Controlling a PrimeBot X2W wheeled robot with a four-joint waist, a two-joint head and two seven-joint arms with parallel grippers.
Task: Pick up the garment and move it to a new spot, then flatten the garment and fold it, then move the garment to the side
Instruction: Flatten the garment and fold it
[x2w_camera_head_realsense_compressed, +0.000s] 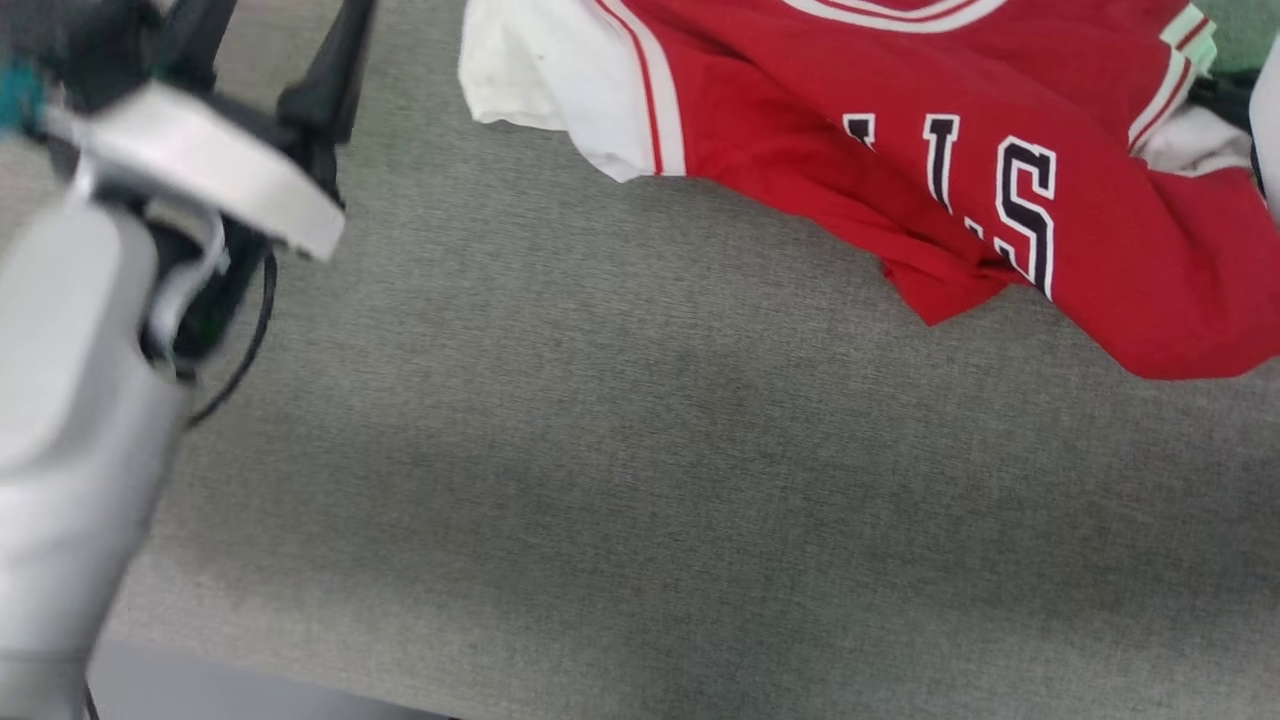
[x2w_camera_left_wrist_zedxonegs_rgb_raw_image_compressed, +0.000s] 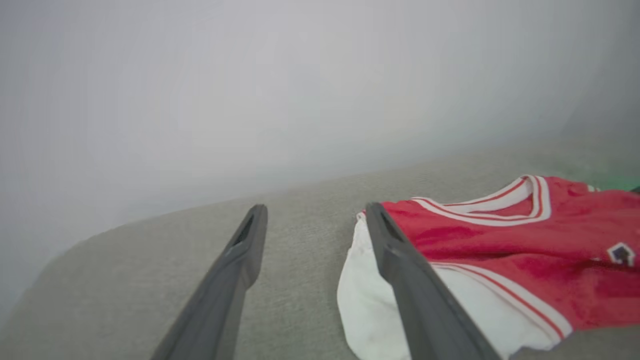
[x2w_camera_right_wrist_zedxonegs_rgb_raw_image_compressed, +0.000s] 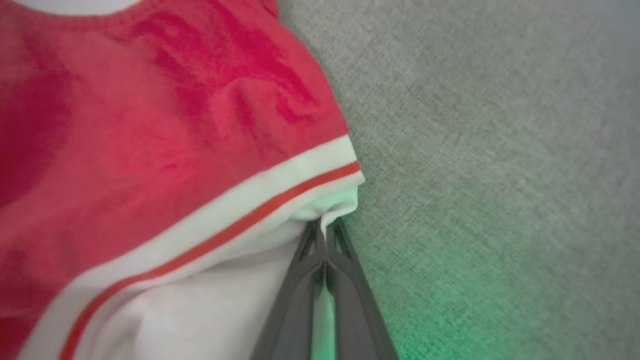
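The garment (x2w_camera_head_realsense_compressed: 900, 150), a red jersey with black white-outlined letters and white-and-red striped trim, lies crumpled at the top right of the head view, its white lining turned out at the left end. My right gripper (x2w_camera_right_wrist_zedxonegs_rgb_raw_image_compressed: 325, 231) is shut on the garment (x2w_camera_right_wrist_zedxonegs_rgb_raw_image_compressed: 150, 125), pinching a white corner just under the striped trim. My left gripper (x2w_camera_left_wrist_zedxonegs_rgb_raw_image_compressed: 315, 210) is open and hovers low over the grey surface. Its right finger (x2w_camera_left_wrist_zedxonegs_rgb_raw_image_compressed: 400, 260) lies in front of the white lining of the garment (x2w_camera_left_wrist_zedxonegs_rgb_raw_image_compressed: 500, 240); contact cannot be told. My left arm (x2w_camera_head_realsense_compressed: 90, 380) stands at the left.
A grey fabric-covered surface (x2w_camera_head_realsense_compressed: 600, 450) carries everything; its front edge (x2w_camera_head_realsense_compressed: 250, 685) runs along the bottom left of the head view. A pale wall (x2w_camera_left_wrist_zedxonegs_rgb_raw_image_compressed: 250, 75) rises behind the surface. A green glow (x2w_camera_right_wrist_zedxonegs_rgb_raw_image_compressed: 440, 310) falls on the fabric beside my right fingers.
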